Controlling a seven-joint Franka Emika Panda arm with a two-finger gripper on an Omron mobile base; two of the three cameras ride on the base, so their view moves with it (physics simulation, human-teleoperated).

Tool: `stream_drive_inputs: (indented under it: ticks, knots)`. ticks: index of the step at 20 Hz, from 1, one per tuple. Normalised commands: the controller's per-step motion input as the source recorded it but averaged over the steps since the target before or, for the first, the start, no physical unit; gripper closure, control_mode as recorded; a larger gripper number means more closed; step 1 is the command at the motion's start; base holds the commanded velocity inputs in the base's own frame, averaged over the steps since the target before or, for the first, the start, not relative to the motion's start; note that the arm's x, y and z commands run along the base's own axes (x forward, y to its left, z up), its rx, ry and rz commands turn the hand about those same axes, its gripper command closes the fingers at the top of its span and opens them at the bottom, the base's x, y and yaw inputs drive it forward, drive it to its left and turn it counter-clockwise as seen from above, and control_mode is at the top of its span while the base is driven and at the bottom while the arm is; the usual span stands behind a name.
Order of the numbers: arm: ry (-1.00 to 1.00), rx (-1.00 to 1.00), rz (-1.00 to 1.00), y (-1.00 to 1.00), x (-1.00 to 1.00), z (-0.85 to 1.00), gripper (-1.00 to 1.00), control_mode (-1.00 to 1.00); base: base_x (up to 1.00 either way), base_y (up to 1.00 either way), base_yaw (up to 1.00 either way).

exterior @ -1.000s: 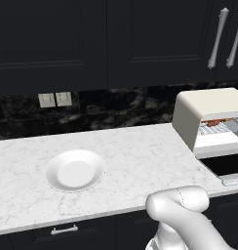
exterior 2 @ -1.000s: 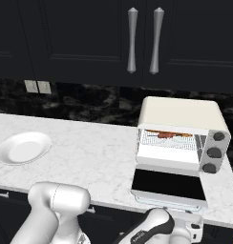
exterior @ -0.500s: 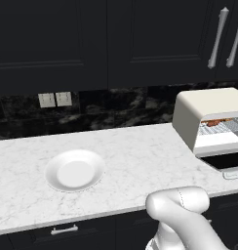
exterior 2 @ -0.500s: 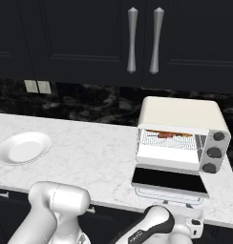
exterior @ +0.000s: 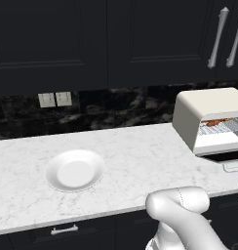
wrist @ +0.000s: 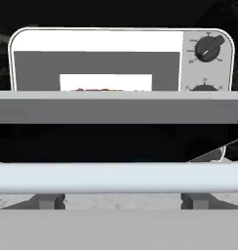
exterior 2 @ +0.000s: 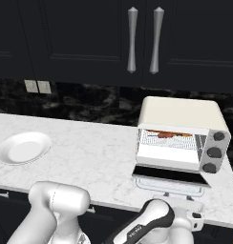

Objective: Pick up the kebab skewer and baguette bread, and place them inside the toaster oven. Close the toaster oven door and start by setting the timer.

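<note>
The marble surface point(exterior 2: 99, 157) carries the toaster oven point(exterior 2: 180, 136) toward its right end, and every place below is reckoned from that oven. Its door point(exterior 2: 168, 175) is open but already tilted partly up in front of the cavity, overhanging the near edge of the surface, with the pale handle bar point(wrist: 116, 177) along its outer edge. Well to the left of the oven, an empty white plate point(exterior: 75, 170) is seen. Inside the oven, on the wire rack point(exterior 2: 168, 139), reddish-brown food point(exterior 2: 168, 135) is visible; this is judged to be the kebab skewer, while the baguette bread cannot be told apart from it at this size. The three knobs point(exterior 2: 214, 152) are stacked on the oven's right front.

The gripper point(exterior 2: 191, 215) is held low, just before and below the door's outer edge, and the jaws are taken to stand wide apart, with nothing clamped. From the hand camera the handle bar is seen very close and straight across.

The main risk is judged to lie in the door closing. If the bar is caught off-centre or only grazed, the door could slip free and drop back. If the lift is driven straight up instead of along the hinge arc, the light oven could be pushed backward or tipped. A hard slam might jolt the food off the rack. The timer knob could afterwards be confused with its neighbours.
</note>
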Motion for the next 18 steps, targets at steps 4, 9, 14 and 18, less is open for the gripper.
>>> stream_drive_inputs:
  ticks: [4,9,14,18]
  knots:
    - [-0.04,0.00,0.00,0.00,0.09,0.69,-1.00,-1.00,0.00,0.00,0.00]
    - [-0.03,0.00,0.00,0.02,0.13,0.65,-1.00,-1.00,0.00,0.00,0.00]
    - [-0.01,0.00,0.00,0.10,0.24,0.60,-1.00,-1.00,0.00,0.00,0.00]
    - [-0.01,0.00,0.00,0.13,0.25,0.59,-1.00,-1.00,0.00,0.00,0.00]
